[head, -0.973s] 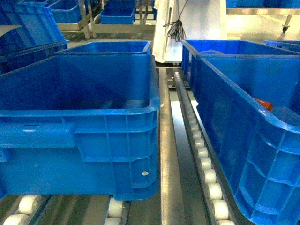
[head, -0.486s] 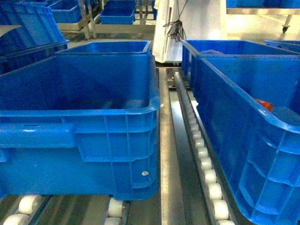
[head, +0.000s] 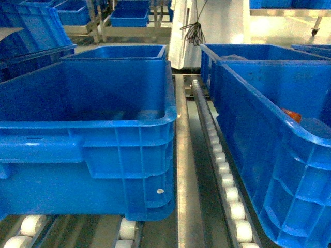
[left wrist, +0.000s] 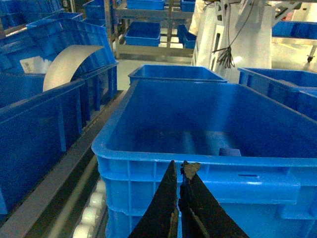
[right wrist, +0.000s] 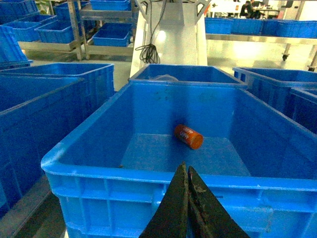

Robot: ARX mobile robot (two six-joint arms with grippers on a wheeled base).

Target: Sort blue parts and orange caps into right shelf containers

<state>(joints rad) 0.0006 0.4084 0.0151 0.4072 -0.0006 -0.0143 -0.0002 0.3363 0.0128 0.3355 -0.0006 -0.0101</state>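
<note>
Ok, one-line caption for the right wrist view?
Shut right gripper poised at the near rim of a blue crate holding a single orange cap lying on its floor.

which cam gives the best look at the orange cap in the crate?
Right wrist view: the orange cap lies fully visible on its side on the floor of the near blue crate. The head view shows only a sliver of it behind the crate rim. The left wrist view doesn't show it.
</note>
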